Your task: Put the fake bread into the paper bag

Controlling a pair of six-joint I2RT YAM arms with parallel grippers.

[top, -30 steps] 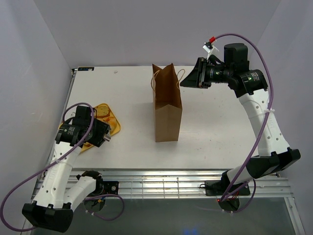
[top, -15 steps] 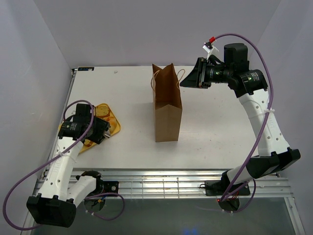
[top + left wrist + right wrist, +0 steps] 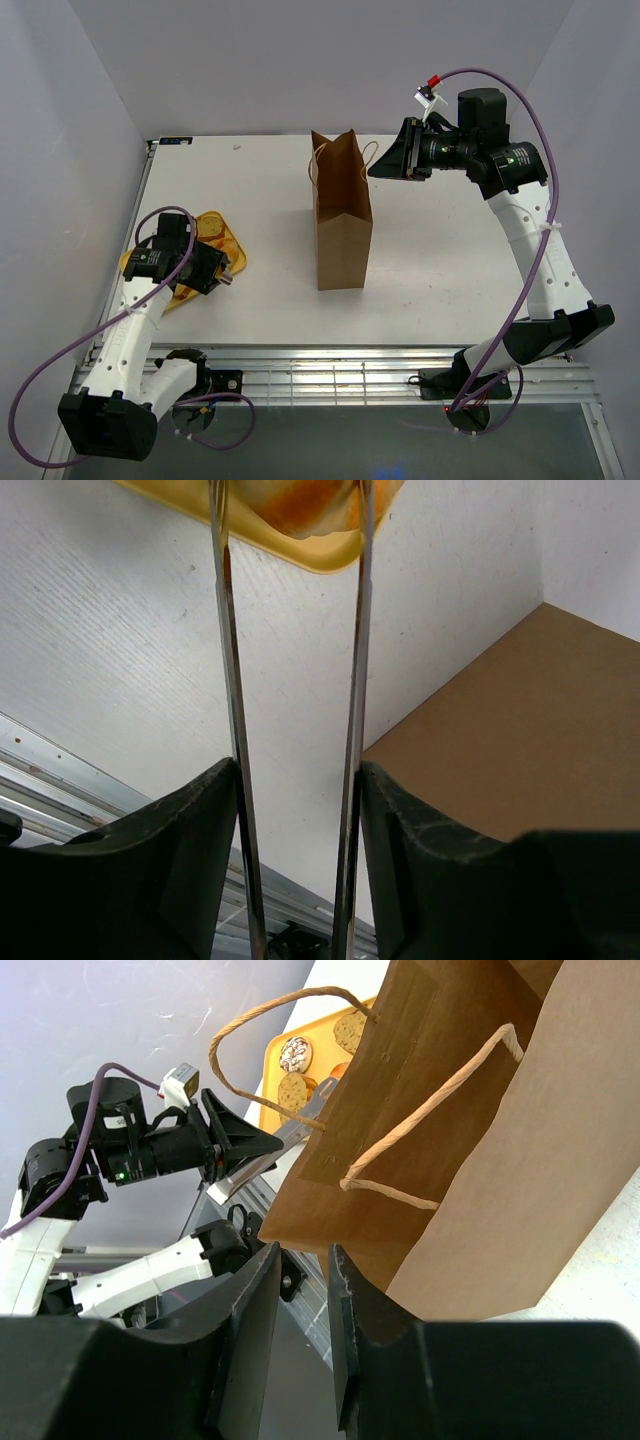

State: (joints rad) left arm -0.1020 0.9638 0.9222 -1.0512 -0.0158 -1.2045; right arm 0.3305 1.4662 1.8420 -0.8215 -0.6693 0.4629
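Note:
The paper bag [image 3: 340,225] stands upright and open at the table's middle; it also shows in the left wrist view [image 3: 530,730] and the right wrist view [image 3: 480,1140]. My left gripper [image 3: 203,264] is over the near edge of the yellow tray [image 3: 228,245]. In the left wrist view its long thin metal fingers [image 3: 290,500] are still apart over an orange-brown bun of fake bread [image 3: 300,505] on the tray. My right gripper [image 3: 375,170] hovers beside the bag's top right handle, jaws [image 3: 305,1255] slightly apart and empty.
In the right wrist view, several round bread pieces [image 3: 293,1090] lie on the tray [image 3: 318,1070], behind the bag's looped handles [image 3: 420,1120]. White walls close in the table at the left, back and right. A metal rail [image 3: 330,365] runs along the near edge.
The left arm shifted its elbow and the left gripper moved slightly right and nearer over the tray's edge. The right arm and the bag have not moved.

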